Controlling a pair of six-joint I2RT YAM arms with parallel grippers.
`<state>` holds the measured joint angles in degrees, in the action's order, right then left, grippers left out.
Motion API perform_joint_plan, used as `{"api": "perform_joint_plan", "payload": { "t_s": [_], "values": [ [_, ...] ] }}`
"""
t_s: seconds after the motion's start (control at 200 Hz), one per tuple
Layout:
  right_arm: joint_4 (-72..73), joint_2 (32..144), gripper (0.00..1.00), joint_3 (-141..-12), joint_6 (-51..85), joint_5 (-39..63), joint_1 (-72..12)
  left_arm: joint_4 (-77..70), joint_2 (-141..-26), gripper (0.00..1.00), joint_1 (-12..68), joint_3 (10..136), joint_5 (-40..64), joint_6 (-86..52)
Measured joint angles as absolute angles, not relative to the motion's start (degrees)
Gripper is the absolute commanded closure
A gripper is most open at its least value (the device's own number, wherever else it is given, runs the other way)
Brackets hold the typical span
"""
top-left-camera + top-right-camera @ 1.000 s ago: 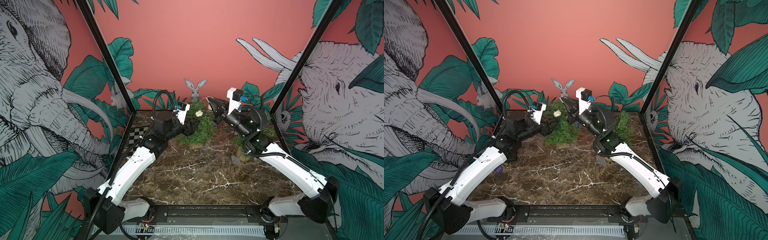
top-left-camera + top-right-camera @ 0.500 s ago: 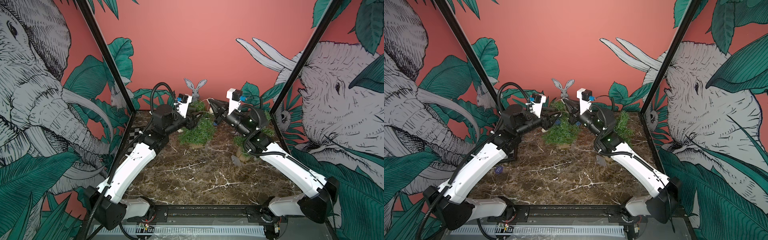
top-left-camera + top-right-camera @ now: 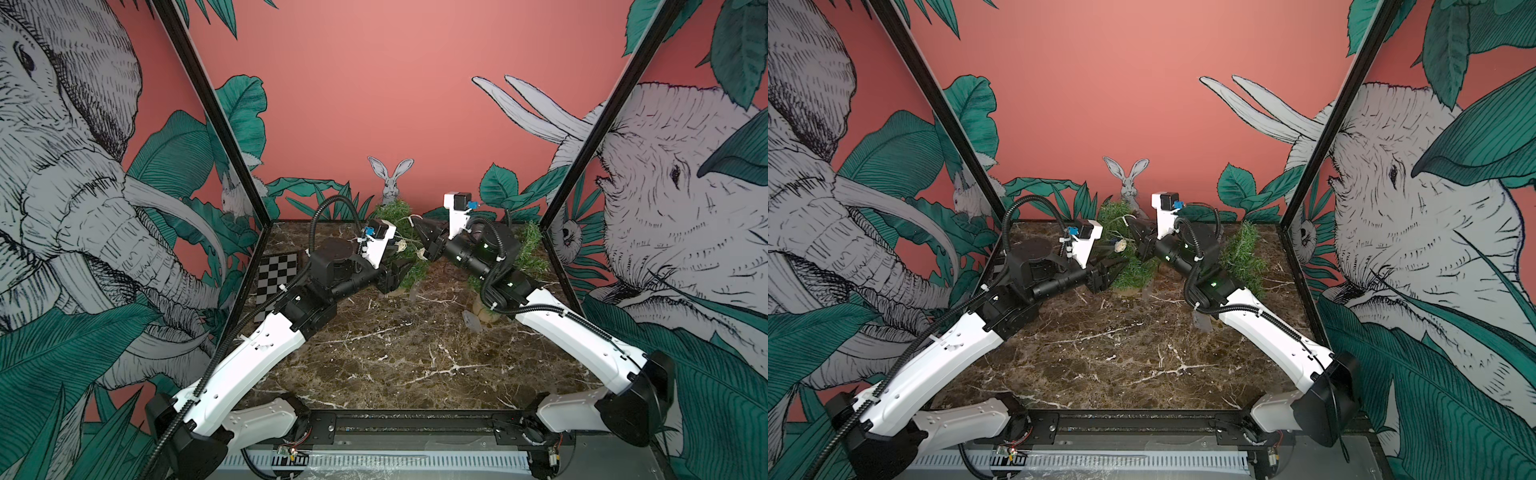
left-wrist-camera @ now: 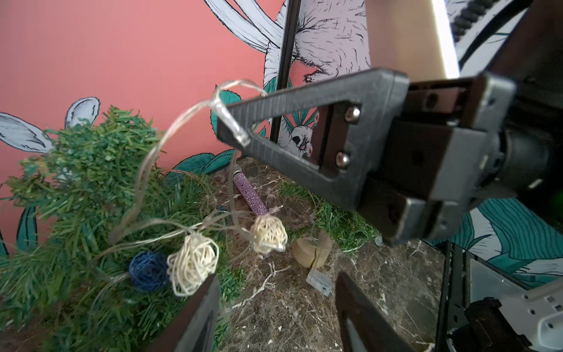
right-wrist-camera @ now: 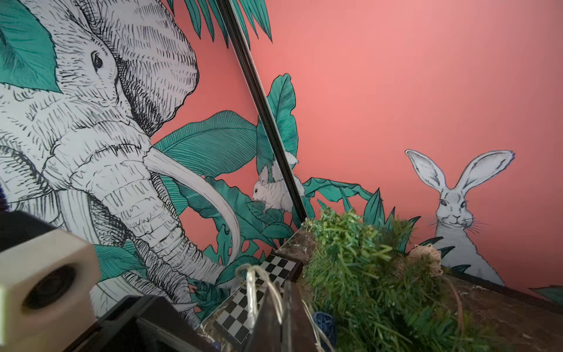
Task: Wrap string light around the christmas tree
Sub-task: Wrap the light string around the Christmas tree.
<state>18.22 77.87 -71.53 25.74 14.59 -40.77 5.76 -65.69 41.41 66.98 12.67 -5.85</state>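
Right claw (image 4: pixel 232 129) clenched on the string light (image 4: pixel 268 233) beside the christmas tree (image 3: pixel 397 226); left claw (image 4: pixel 274 307) released, holding nothing.
From the right claw's tip the clear wire loops across into the tree's branches. There a white wicker ball (image 4: pixel 193 265) and a blue ball (image 4: pixel 148 271) hang just ahead of the left claw's spread fingers (image 4: pixel 198 314). Beyond that claw, a purple glittery stick (image 4: pixel 250 196) and a clear box (image 4: pixel 319 282) lie on the worktop (image 3: pixel 395 353). A second small tree (image 3: pixel 528 249) stands off to the right claw's outer side.
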Motion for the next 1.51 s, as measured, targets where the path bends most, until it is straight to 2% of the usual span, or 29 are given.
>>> {"api": "perform_joint_plan", "payload": {
  "t_s": [0.18, 0.29, 0.5, 0.57, 0.68, 0.835, 0.915, 1.21, 1.505],
  "values": [
    [18.5, 77.5, 1.00, -71.3, 29.6, 15.6, -42.7, 4.3, -71.2, 0.55, 41.5, 70.9, 11.3, -1.9],
    [19.3, 77.3, 1.00, -71.0, 31.6, 16.1, -42.8, 4.3, -73.8, 0.66, 41.5, 73.5, 11.0, -0.6],
    [19.6, 77.2, 1.00, -70.7, 33.3, 17.0, -42.8, 4.3, -74.5, 1.00, 41.5, 74.5, 10.3, 0.3],
    [19.9, 77.2, 0.99, -70.7, 33.4, 17.2, -42.8, 4.1, -74.5, 1.00, 41.2, 74.8, 10.2, -0.2],
    [20.3, 76.4, 0.78, -70.1, 33.7, 17.2, -42.7, 3.2, -74.5, 1.00, 40.8, 74.9, 10.1, -0.6],
    [19.3, 73.2, 0.56, -66.5, 32.9, 17.3, -41.3, 1.8, -74.5, 1.00, 38.9, 74.9, 10.1, -2.4],
    [17.8, 70.9, 0.48, -63.9, 32.9, 17.3, -39.9, 1.0, -74.5, 1.00, 38.0, 75.0, 9.9, -3.4],
    [7.3, 66.7, 0.32, -58.8, 31.2, 15.9, -37.6, -0.3, -75.8, 1.00, 37.5, 76.4, 11.3, -5.6],
    [6.3, 71.5, 0.33, -60.4, 31.7, 18.4, -37.3, -0.3, -76.1, 1.00, 37.5, 76.9, 13.8, -6.6]
  ]
}}
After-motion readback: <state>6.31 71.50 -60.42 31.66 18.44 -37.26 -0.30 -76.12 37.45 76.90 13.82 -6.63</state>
